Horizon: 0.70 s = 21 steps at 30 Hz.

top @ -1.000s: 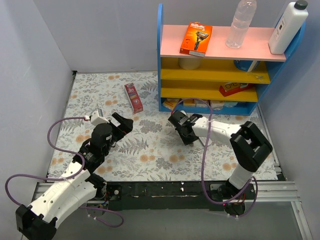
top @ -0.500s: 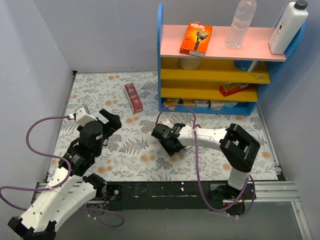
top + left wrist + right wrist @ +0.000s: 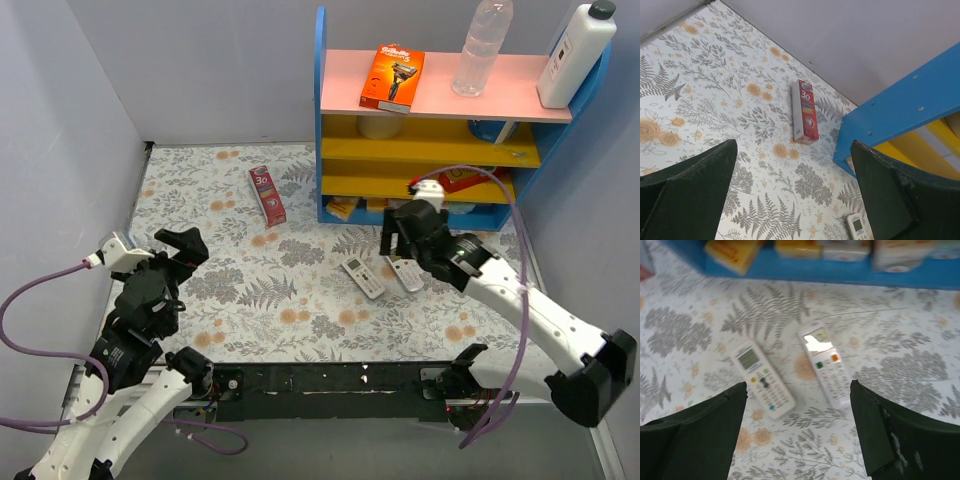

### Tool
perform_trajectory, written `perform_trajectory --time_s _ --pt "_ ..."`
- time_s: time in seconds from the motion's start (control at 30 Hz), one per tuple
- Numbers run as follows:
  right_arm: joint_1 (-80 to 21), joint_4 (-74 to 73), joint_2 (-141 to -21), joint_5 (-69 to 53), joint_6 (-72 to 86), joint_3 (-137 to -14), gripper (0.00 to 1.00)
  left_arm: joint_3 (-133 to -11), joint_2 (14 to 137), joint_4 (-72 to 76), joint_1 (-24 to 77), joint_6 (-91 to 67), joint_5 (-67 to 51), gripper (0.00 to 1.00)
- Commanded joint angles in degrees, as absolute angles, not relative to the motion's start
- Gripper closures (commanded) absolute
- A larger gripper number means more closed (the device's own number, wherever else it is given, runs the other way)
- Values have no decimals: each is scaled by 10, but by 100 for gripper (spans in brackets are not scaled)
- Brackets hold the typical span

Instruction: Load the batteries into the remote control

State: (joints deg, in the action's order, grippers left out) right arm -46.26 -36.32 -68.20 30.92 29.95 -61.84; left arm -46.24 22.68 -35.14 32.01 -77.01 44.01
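Remote controls [image 3: 382, 275], two, white, button side up on the floral mat [image 3: 250, 300], just near of the blue shelf unit [image 3: 322, 120]. Left remote control [image 3: 762, 385] with a grey display and small coloured buttons, slanted, display end toward far left. Right remote control [image 3: 824, 367] just beside it, not touching, with glare on its display and a green and an orange button below. Same pair in the top view, the right one partly under the right arm. One more glimpse of a remote at the bottom edge of the left wrist view [image 3: 857, 227].

Batteries: not to be made out in any view.

Right gripper [image 3: 400, 240] above the far end of the right remote, between it and the shelf's bottom tier. Fingers [image 3: 695, 435] spread wide, nothing between them, touching neither remote.

Left gripper [image 3: 180, 247] well apart, over the left side of the mat, aimed far and right. Fingers [image 3: 690, 190] spread wide as well, holding nothing.

Red toothpaste box [image 3: 805, 111] flat on the mat at far centre, just left of the shelf's blue side panel. Yellow packets [image 3: 730, 250] in the bottom tier. On the pink top board: orange razor pack [image 3: 392, 77], clear water bottle [image 3: 481, 48], white bottle with a black cap [image 3: 577, 52] at the right end.
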Motion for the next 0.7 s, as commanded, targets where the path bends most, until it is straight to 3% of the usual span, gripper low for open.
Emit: perform_trajectory --time_s 0.0,0.2,0.4,0.67 --pt "-362 -338 -581 329 314 -547 9 -483 219 -366 319 -758 478 2" --pt "-278 -323 -429 399 261 -492 3 -478 200 -374 318 -766 489 2" --pt "-274 -307 -312 439 245 -451 3 -485 204 -396 319 -784 482 2" --pt "-274 -296 -251 439 224 -433 3 -485 194 -434 319 -823 491 2"
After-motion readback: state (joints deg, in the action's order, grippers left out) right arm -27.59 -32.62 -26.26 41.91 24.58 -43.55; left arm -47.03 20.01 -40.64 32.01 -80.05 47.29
